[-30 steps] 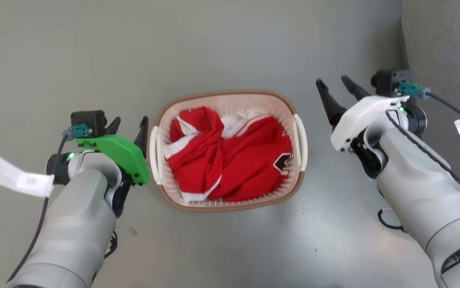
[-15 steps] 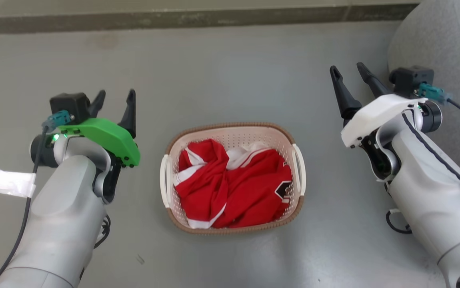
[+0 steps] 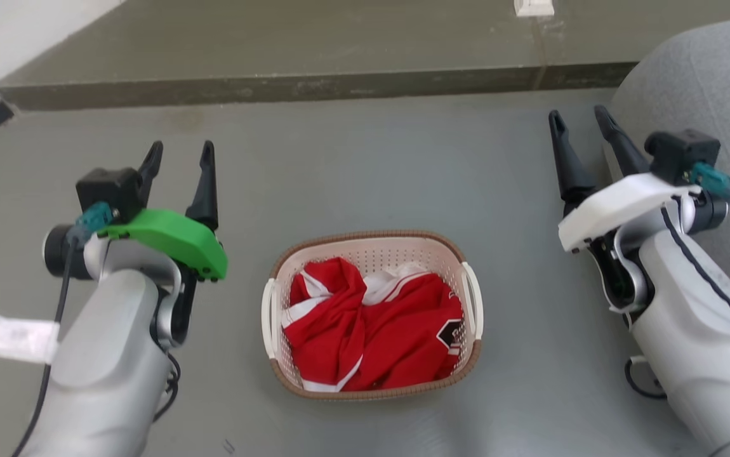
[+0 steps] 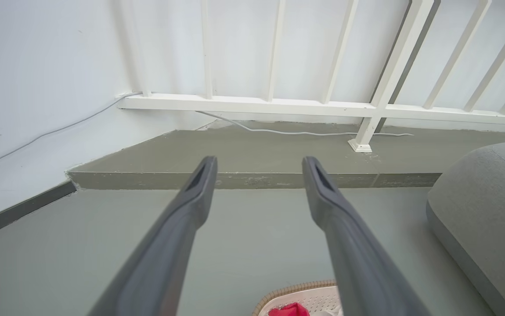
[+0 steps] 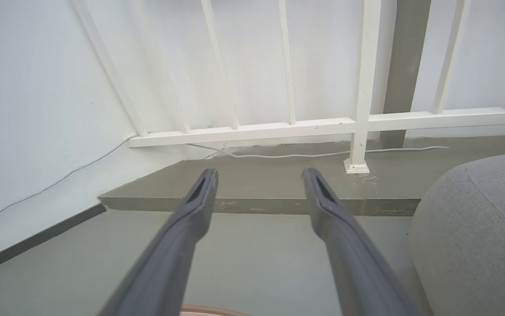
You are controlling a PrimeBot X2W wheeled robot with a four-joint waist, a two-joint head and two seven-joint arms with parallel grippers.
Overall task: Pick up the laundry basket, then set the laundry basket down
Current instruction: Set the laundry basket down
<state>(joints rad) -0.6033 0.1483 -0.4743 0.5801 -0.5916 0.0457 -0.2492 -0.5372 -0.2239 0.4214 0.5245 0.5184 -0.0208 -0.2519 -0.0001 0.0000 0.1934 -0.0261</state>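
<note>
Our basket (image 3: 365,236) sits on the floor (image 3: 365,165) between our arms, holding red cloth (image 3: 390,330). Our left tool (image 3: 181,152) and right tool (image 3: 578,117) both gape wide and empty, well apart from the basket's rim. Bare floor runs ahead to a raised step (image 3: 276,86). A grey cushion (image 3: 708,82) lies near the right tool.

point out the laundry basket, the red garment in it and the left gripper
laundry basket (image 3: 365,235): head view, on its brown far rim
red garment (image 3: 397,336): head view, middle of the crumpled cloth
left gripper (image 3: 182,152): head view, midway between its two open fingertips
</note>
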